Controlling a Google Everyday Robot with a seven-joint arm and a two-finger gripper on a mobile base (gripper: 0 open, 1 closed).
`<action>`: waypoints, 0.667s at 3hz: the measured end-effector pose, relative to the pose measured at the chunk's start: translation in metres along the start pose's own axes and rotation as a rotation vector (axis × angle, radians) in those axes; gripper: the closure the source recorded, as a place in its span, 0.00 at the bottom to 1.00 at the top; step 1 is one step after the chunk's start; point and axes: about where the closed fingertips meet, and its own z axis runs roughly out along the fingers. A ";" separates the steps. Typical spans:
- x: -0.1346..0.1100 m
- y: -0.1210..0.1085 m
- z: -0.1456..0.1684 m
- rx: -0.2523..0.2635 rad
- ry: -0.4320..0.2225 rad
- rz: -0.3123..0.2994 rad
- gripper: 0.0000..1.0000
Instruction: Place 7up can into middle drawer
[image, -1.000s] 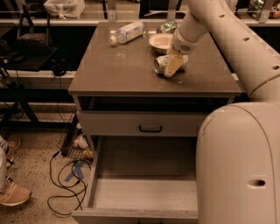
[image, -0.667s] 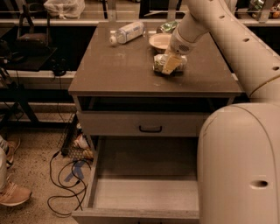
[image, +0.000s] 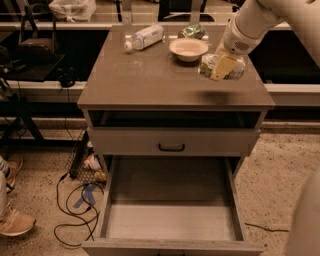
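The 7up can, silvery-white with green print, lies on its side in my gripper. The gripper is shut on it, with one pale yellow finger across the can's front. The can hangs slightly above the right front part of the table top, with its shadow on the wood below it. The middle drawer is pulled open at the bottom, a deep grey box with a bare floor, well below and in front of the can.
A cream bowl sits just left of the can. A dark green packet and a clear bottle lie behind it. A closed drawer front with a black handle is above the open drawer. Cables cross the floor at the left.
My gripper has risen and moved right with the can, away from the bowl. The can now hangs off the table top and casts a shadow below.
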 end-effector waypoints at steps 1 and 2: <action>0.020 0.037 -0.034 -0.037 0.021 0.030 1.00; 0.022 0.040 -0.033 -0.041 0.025 0.029 1.00</action>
